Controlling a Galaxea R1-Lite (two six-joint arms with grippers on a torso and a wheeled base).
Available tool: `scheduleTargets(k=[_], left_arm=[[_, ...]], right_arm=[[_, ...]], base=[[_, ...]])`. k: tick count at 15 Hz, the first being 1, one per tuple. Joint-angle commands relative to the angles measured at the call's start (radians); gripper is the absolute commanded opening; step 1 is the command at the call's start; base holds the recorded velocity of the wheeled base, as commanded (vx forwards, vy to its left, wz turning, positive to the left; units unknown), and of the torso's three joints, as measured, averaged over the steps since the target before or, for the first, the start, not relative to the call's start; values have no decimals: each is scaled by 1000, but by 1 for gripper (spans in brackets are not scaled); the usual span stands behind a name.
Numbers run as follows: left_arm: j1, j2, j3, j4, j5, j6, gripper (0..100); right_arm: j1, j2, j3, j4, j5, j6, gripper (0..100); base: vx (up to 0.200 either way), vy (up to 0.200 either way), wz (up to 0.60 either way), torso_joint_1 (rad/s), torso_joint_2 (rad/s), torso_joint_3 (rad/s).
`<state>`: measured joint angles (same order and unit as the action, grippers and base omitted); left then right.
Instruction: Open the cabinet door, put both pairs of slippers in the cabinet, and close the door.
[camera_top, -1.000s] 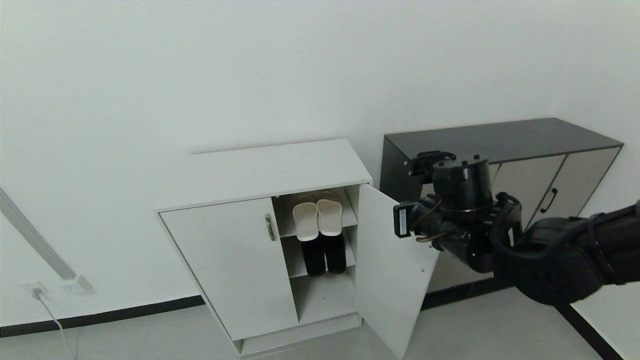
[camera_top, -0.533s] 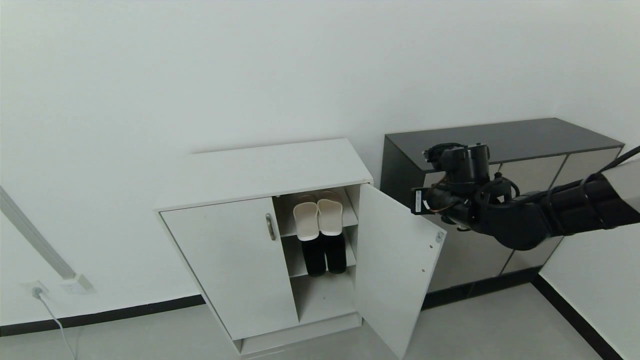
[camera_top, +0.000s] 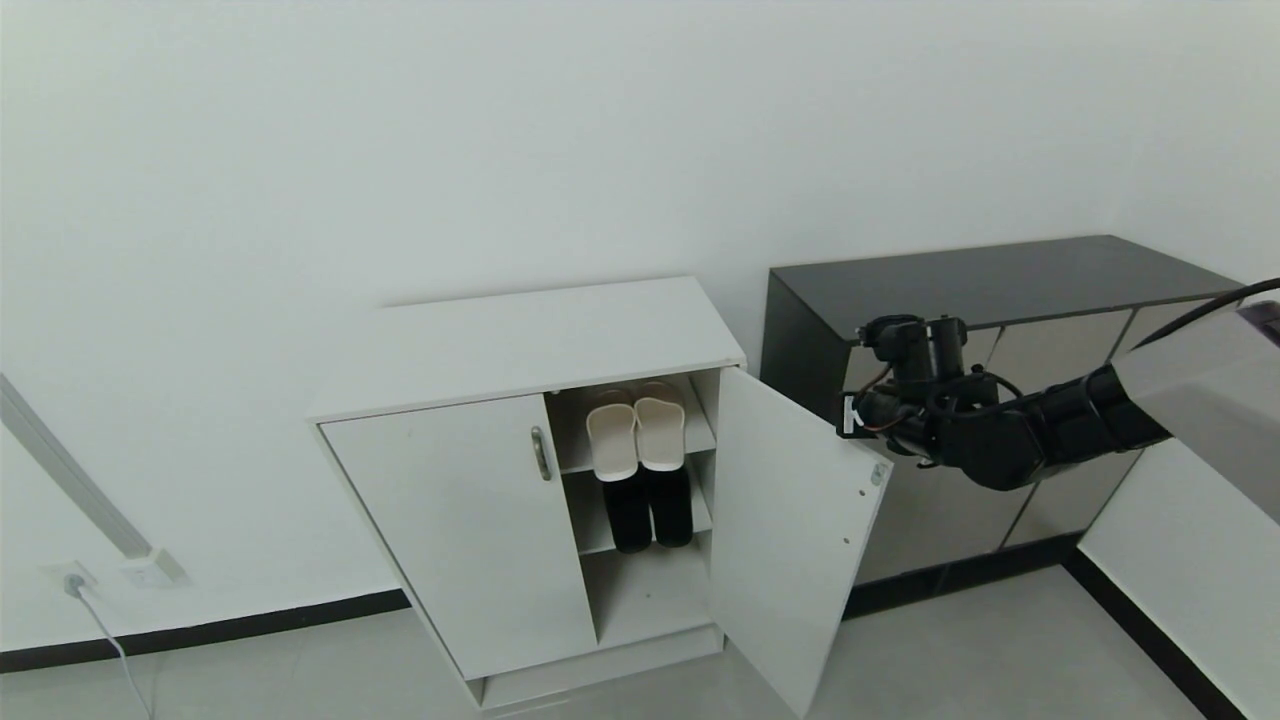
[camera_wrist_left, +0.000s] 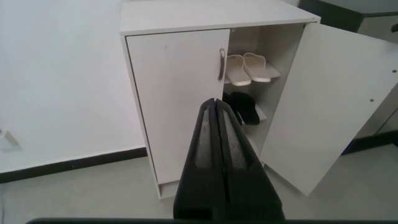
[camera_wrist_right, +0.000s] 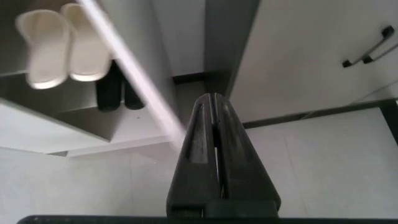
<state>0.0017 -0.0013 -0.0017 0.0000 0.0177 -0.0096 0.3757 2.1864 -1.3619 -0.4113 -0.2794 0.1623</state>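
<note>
White slippers (camera_top: 637, 432) lie on the cabinet's (camera_top: 520, 345) top shelf, with black slippers (camera_top: 650, 512) on the middle shelf. The right door (camera_top: 790, 530) stands open. The right jaws, clenched, hang just beside the door's upper outer corner. The left jaws, also clenched, face the cabinet front.

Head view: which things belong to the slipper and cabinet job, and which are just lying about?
Job: white cabinet, its open door, white slippers on the upper shelf, black slippers on the shelf below, right pincer.
Lying about: dark cabinet, wall socket, cable.
</note>
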Motion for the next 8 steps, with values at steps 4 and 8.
scheduleTargets(k=[4, 8], left_arm=[[1, 1, 0, 0, 1, -1, 0], [0, 1, 0, 0, 1, -1, 0]], right_arm=[[-3, 36, -5, 3, 0, 0, 0], [11, 33, 7, 5, -1, -1, 0]], base=[[0, 0, 0, 0, 0, 0], [0, 0, 0, 0, 0, 0]])
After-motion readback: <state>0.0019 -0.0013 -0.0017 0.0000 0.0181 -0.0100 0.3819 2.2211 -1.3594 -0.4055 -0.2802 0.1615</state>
